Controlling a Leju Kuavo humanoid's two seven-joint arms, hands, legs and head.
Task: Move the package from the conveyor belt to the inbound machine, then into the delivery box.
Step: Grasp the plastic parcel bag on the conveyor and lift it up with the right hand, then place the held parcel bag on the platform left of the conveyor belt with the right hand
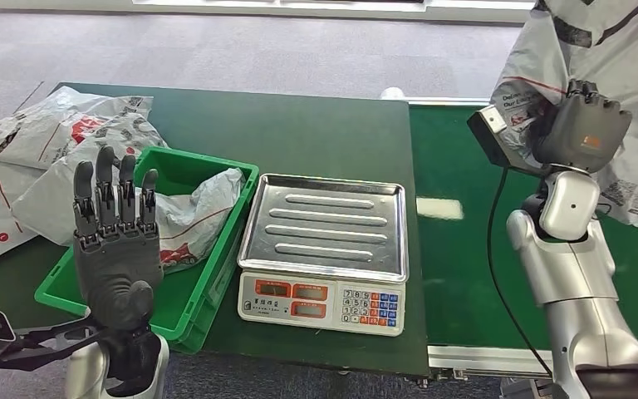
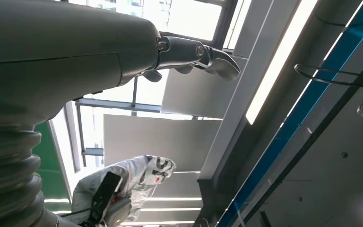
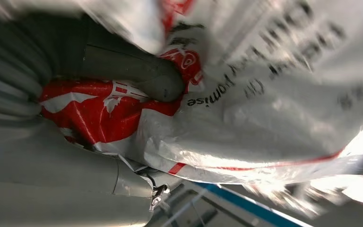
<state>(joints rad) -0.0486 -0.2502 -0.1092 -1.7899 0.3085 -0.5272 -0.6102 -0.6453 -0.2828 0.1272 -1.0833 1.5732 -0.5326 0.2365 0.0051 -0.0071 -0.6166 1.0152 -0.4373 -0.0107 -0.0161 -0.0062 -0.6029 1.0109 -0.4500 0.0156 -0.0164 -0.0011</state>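
Gripping the package (image 1: 606, 50), the right hand (image 1: 580, 126) is raised above the green conveyor belt (image 1: 465, 249), its fingers clenched into the grey plastic so the bag bulges out above and to both sides of them (in the right wrist view the thumb (image 3: 137, 75) presses straight into the red-printed part of the package (image 3: 264, 94)). Well apart from those fingers, the left hand (image 1: 116, 241) stands upright with its fingers (image 1: 104, 195) spread and holding nothing, in front of the green delivery box (image 1: 216, 274), where another grey bag (image 1: 195, 216) lies. Between the two hands sits the scale (image 1: 326, 249), its steel tray bare.
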